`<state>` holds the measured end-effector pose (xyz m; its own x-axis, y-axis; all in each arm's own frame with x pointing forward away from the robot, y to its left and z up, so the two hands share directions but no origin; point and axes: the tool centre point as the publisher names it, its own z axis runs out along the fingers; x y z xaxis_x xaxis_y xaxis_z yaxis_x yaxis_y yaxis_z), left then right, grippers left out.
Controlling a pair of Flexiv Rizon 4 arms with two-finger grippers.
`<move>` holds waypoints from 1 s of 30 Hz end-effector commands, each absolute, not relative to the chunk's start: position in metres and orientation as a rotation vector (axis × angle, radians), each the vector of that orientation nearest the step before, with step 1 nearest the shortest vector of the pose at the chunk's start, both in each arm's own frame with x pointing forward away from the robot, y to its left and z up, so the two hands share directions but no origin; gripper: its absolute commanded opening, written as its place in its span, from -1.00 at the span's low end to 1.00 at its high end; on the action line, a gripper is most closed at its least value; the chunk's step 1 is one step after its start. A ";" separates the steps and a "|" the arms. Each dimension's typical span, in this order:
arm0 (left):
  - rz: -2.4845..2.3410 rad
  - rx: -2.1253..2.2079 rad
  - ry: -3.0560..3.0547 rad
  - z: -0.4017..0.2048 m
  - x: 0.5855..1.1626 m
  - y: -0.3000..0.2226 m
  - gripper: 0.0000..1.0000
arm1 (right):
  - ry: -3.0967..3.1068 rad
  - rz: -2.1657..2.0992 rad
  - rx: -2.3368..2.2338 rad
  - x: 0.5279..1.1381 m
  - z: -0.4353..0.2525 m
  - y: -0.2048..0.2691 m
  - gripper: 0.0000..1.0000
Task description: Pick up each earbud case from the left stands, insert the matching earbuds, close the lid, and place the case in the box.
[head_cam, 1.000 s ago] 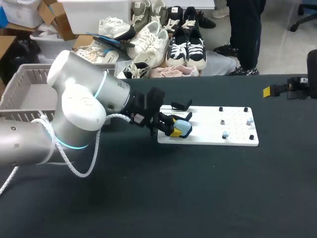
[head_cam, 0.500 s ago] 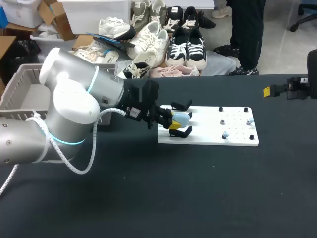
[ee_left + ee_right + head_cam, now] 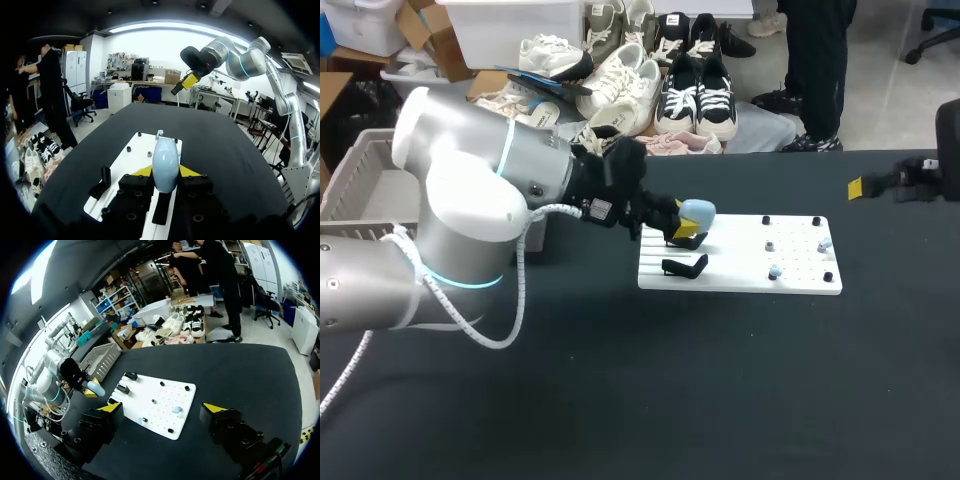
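My left gripper [image 3: 687, 229] is shut on a pale blue earbud case [image 3: 698, 211], held closed above the left end of the white board [image 3: 740, 280]. In the left wrist view the case [image 3: 165, 162] sits upright between the yellow-tipped fingers [image 3: 143, 171]. Below it an empty black stand [image 3: 685, 266] stands on the board. Small pale blue earbuds [image 3: 775, 271] rest among pegs at the board's right end. My right gripper [image 3: 880, 183] hangs open at the table's far right, well away from the board; in its own view the gripper [image 3: 163, 410] has nothing between its fingers.
A grey slatted basket [image 3: 360, 175] stands at the table's left edge behind my left arm. Black pegs [image 3: 828, 277] stick up from the board's right part. A second black stand [image 3: 131, 376] shows in the right wrist view.
My left gripper has lifted the blue case off the front stand and carried it up and back, leaving that stand bare. The right arm has stayed put.
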<state>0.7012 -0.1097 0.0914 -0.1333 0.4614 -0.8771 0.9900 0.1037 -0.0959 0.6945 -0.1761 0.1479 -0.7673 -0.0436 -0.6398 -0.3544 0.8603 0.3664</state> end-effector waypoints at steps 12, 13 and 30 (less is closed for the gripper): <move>-0.924 1.401 1.691 0.103 0.704 -0.143 -1.00 | 2.383 0.709 -0.496 0.678 0.150 -0.124 1.00; -0.922 1.403 1.690 0.104 0.705 -0.146 -1.00 | 2.385 0.711 -0.515 0.678 0.149 -0.120 1.00; -0.893 1.458 1.652 0.112 0.696 -0.175 -1.00 | 2.397 0.782 -0.684 0.676 0.132 -0.070 1.00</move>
<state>0.6963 -0.1723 0.1114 -0.0751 0.4683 -0.8803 0.9935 0.1114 -0.0255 0.6690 -0.0725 0.1348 -0.7361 -0.2932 -0.6101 -0.5729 0.7498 0.3309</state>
